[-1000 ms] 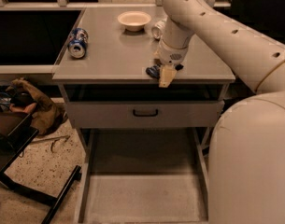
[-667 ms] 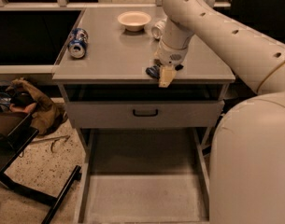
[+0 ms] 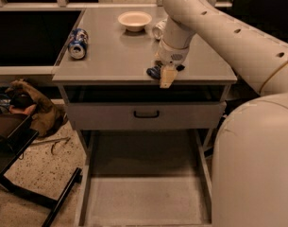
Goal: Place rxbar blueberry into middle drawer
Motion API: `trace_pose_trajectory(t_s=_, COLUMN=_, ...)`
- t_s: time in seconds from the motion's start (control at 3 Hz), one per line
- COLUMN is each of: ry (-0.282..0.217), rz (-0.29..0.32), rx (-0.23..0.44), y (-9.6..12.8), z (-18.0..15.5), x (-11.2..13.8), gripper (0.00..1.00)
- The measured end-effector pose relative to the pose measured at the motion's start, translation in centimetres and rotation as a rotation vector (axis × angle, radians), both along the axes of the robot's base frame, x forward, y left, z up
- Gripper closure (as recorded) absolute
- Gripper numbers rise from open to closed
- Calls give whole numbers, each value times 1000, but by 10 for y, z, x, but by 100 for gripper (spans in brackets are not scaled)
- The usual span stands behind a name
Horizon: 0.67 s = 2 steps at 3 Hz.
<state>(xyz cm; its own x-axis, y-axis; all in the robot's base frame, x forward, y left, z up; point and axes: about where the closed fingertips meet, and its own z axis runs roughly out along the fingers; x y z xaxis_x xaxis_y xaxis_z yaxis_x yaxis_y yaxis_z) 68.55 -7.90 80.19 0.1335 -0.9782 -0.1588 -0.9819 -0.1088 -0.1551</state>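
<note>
**Gripper (image 3: 166, 74) low at the counter edge, rxbar blueberry (image 3: 154, 71) against it**

You see the gripper down on the front edge of the grey counter (image 3: 110, 56). The rxbar blueberry shows as a dark blue patch touching it, on the side toward the blue soda can (image 3: 78, 43). You cannot tell whether the gripper has hold of the bar or merely rests against it. The middle drawer (image 3: 148, 197) stands pulled out, well below. Wrapper and can lettering is too small to read.

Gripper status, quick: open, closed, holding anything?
Gripper: low at the front edge of the countertop, right at the rxbar blueberry; closed, but whether holding it cannot be told.
</note>
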Motion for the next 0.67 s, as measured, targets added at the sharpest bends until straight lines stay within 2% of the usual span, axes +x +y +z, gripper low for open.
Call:
trace_pose_trajectory(t_s=0.33, ry=-1, rz=-1, rx=-1, y=0, z=0, x=0, gripper=100)
trace_pose_trajectory(t_s=0.67, ry=-1, rz=-1, rx=-1, y=0, z=0, x=0, gripper=81)
